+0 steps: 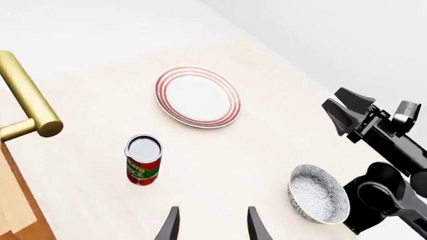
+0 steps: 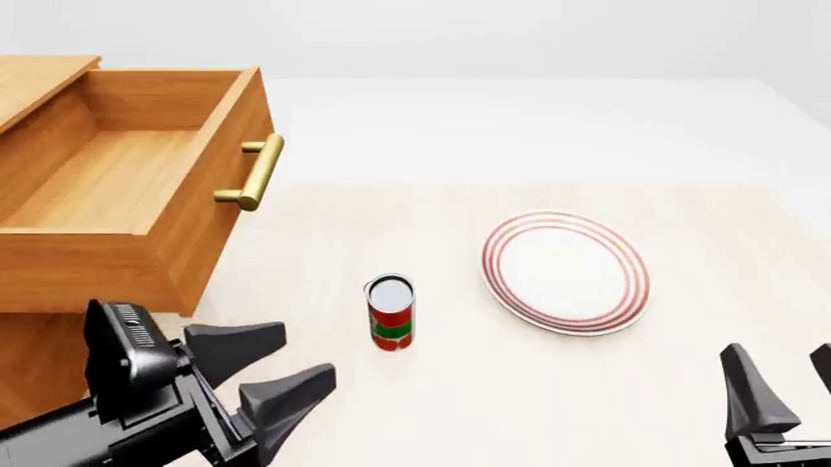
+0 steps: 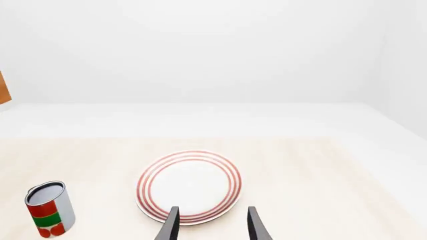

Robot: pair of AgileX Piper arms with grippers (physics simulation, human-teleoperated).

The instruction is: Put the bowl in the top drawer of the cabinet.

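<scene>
The left gripper stood with its fingers spread wide and holding nothing, low at the near left of the surface, just in front of the cabinet. The right gripper showed two upright fingers at the near right edge of the front view, parted and holding nothing as well; in its own wrist view the gap between them was bare.

The bowl appeared only in the left wrist view, upright on the surface with its mouth open upward. It lay just beside the right arm, nearer that arm's body than its fingers. The front view did not show it, so it was judged to lie at the near right of the surface, behind the right fingers and below that view's frame. The right arm was judged the nearer one, though its fingers pointed past the bowl toward the plate. Being round, the bowl offered no long axis; a rim hold from any side would serve.

The top drawer stood pulled out and open at far left, interior bare, handle facing the plate. The can stood upright between drawer and plate
</scene>
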